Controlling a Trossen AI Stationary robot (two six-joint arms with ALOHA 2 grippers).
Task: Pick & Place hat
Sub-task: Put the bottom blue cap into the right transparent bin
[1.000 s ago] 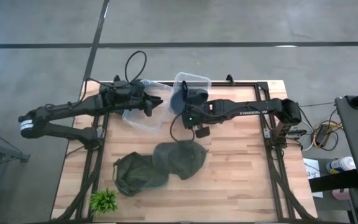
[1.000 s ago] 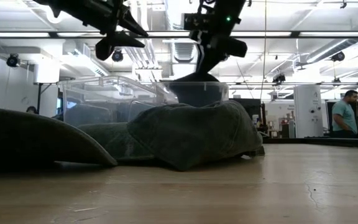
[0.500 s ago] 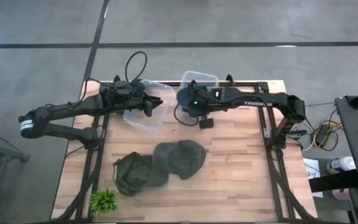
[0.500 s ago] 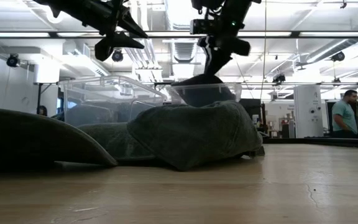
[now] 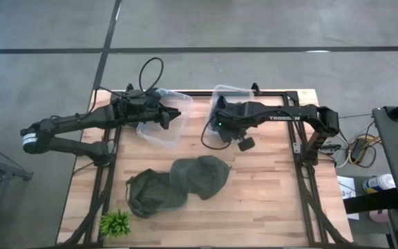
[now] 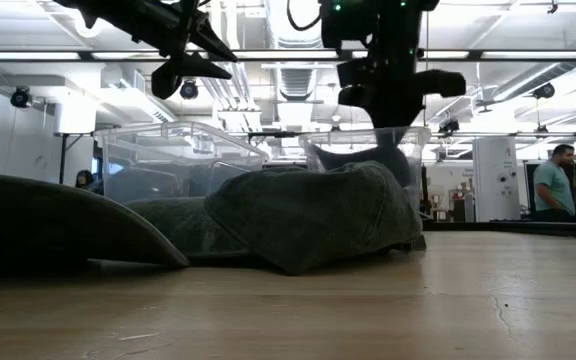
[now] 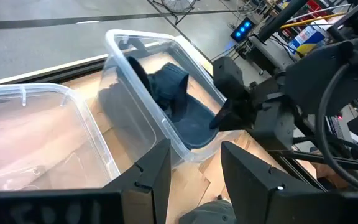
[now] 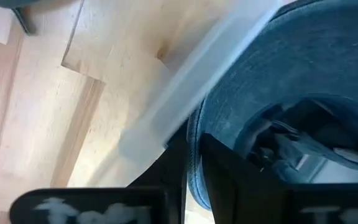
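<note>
Over the counter's [image 5: 268, 180] far edge, the right end effector [image 8: 191, 152] pinches the blue hat's [image 7: 173, 93] brim inside a clear bin [image 7: 143, 118] to place it; left end effector [image 7: 191, 171] hovers spread, waiting

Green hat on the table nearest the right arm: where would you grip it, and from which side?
Likely the green hat's free edge on the right arm's side, from above: it lies slumped flat, and its other side overlaps a second green hat.
</note>
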